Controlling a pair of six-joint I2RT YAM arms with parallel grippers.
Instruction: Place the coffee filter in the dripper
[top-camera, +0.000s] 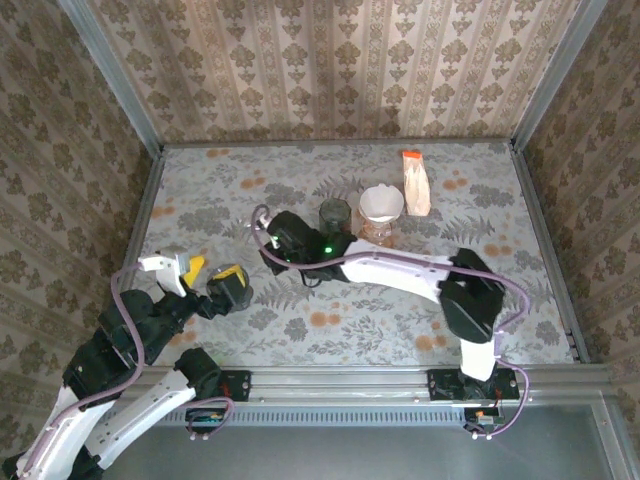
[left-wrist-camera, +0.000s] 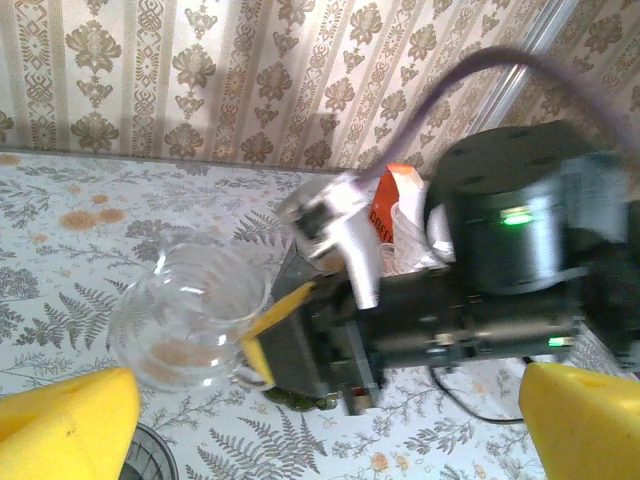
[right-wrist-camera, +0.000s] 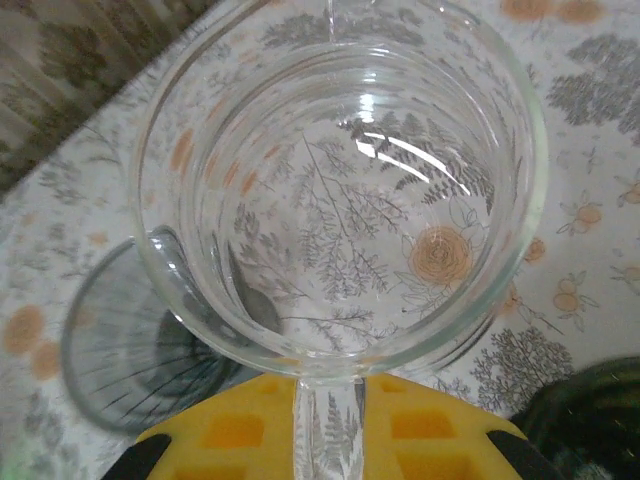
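Damask wallpaper closes in a desk (top-camera: 250, 350) printed with grey ferns and orange blossoms. Toward the back of the desk stands the dripper (top-camera: 379, 233), amber-tinted. The white coffee filter (top-camera: 382, 203) sits opened in its top, as far as the overhead view tells. Just right of the dripper and slightly behind it lies an orange-topped filter packet (top-camera: 415, 182). Just left of the dripper stands a dark tumbler (top-camera: 335, 215).

Farther left of the dripper, past the tumbler, the right gripper (top-camera: 268, 232) reaches across the desk and holds a clear glass jug (top-camera: 259, 216). Seen from overhead, the jug is little more than a faint ring. The right wrist camera looks straight down into it (right-wrist-camera: 340, 180) and shows its handle (right-wrist-camera: 327, 420) pinched between the yellow pads (right-wrist-camera: 235, 430), so these jaws are closed on the handle. It also shows a second, ribbed tumbler (right-wrist-camera: 125, 345) just beside the jug.

Well to the left of the dripper and nearer the front edge, the left gripper (top-camera: 208, 272) points toward the jug. Its jaws are spread wide and hold nothing. In its wrist view the yellow fingers (left-wrist-camera: 70, 425) sit at the two bottom corners. Between them that view takes in the jug (left-wrist-camera: 190, 315), the right arm's dark body and the packet's orange top (left-wrist-camera: 395, 205).
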